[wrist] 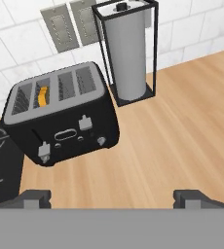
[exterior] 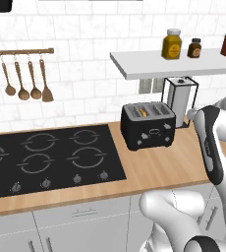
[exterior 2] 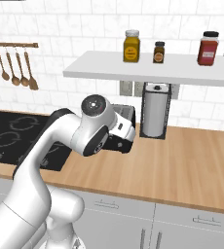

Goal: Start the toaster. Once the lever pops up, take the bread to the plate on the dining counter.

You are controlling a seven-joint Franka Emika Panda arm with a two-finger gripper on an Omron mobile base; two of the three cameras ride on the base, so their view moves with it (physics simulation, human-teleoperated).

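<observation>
The black toaster (exterior: 148, 125) (wrist: 60, 121) stands on the wood wall counter (exterior: 169, 167), right of the cooktop. In the right base view my arm's wrist covers most of the toaster (exterior 2: 125, 114). The bread (wrist: 44, 96) (exterior: 142, 112) shows as a yellowish slice sunk in the second slot from the left. On the front, the left lever (wrist: 44, 151) sits lower than the right lever (wrist: 85, 122). My gripper (wrist: 113, 199) is open with nothing between its fingers, hovering in front of and above the toaster, apart from it. The plate and the dining counter are out of view.
A paper towel roll in a black wire holder (wrist: 128, 53) (exterior: 181, 96) (exterior 2: 155, 112) stands just right of the toaster. The black cooktop (exterior: 51, 157) lies to the left. A white shelf (exterior 2: 148, 68) with jars hangs above. Bare wood counter (wrist: 182, 131) spreads to the right.
</observation>
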